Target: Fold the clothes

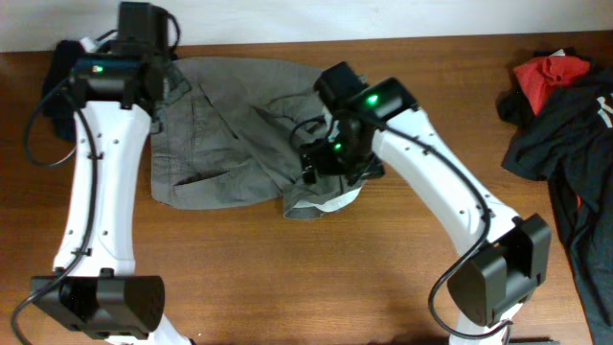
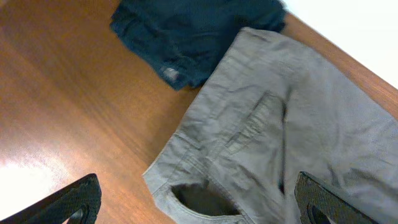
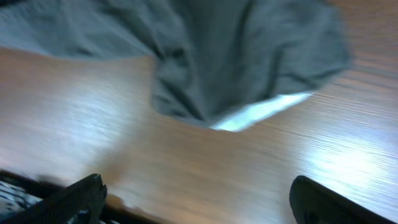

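1. and there they were: the grey-olive trousers [image 1: 230,134] lay spread over the far middle of the table [image 1: 287,287], between the two arms, with nothing gripping them.
2. the left gripper [image 2: 196,208] hung wide open, jaws out at the bottom corners of its wrist view, nothing between them. it hovered over the waistband corner and a pocket seam.
3. just past that waistband sat the navy garment [image 2: 193,31], right up against the trousers' edge. whether the two overlapped, i could not tell.
4. over to the right gripper [image 3: 202,202]: also spread as far as it goes and empty, above bare wood just beside the trousers' bunched corner. its wrist view was blurred.
5. that bunched corner, at the near right end of the trousers, showed a strip of white lining [image 3: 261,112].
6. the left part of the trousers lay fairly flat, while the right part was rumpled into folds under the right wrist.
7. at the table's far right edge sat a red garment [image 1: 551,72] on a black garment [image 1: 575,134], well apart from the trousers.
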Robot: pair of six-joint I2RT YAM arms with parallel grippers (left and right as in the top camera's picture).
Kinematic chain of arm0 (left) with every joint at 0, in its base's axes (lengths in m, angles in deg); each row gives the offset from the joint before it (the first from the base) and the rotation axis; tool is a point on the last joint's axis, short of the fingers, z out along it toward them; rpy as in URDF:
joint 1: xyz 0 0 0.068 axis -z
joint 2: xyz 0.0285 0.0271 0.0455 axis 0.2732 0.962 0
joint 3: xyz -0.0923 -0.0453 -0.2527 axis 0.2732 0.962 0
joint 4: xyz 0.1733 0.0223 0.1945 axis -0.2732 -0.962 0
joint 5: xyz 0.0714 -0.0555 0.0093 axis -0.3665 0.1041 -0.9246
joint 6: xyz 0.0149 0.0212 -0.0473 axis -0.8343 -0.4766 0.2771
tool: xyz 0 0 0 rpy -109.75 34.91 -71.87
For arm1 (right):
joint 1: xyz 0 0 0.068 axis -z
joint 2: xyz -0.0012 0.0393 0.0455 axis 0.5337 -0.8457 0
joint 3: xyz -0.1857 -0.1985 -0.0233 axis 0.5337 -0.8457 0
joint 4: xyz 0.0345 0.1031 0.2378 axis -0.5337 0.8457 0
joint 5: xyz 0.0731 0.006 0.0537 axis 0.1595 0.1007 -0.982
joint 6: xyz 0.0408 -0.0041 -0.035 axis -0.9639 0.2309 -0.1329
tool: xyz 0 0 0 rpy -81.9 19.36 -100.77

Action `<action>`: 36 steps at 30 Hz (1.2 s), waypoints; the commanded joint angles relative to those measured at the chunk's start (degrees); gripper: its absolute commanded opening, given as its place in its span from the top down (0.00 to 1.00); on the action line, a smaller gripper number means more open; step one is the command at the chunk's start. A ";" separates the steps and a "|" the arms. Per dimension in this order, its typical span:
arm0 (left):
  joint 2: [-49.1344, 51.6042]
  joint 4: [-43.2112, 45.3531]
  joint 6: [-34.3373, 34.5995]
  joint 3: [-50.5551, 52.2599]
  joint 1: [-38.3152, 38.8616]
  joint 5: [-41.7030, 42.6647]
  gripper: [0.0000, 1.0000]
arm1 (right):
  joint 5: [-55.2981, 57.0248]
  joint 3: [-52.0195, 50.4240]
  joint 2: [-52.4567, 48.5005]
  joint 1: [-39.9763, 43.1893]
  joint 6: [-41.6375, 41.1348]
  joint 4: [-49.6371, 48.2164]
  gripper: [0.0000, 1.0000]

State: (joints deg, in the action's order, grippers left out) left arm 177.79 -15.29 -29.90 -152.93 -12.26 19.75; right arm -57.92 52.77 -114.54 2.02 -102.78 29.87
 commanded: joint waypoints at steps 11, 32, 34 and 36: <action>0.20 -1.57 1.40 -0.11 -5.14 5.90 0.01 | -8.39 -15.80 -0.57 -0.57 -19.37 -17.14 0.03; 0.20 -2.23 1.38 -0.09 -5.11 6.95 0.01 | -11.06 -19.91 -4.04 -0.55 -25.44 -28.72 0.20; 0.20 -2.23 1.38 -0.11 -5.11 6.93 0.01 | -10.21 -19.91 -4.57 -0.48 -25.24 -30.05 0.31; 0.20 -2.23 1.38 -0.11 -5.11 6.93 0.01 | -8.52 -19.91 -4.59 -0.44 -25.24 -31.23 0.49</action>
State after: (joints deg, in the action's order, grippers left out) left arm 177.79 -17.44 -29.07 -152.93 -17.26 26.50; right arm -68.61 33.06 -118.37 1.45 -127.98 0.06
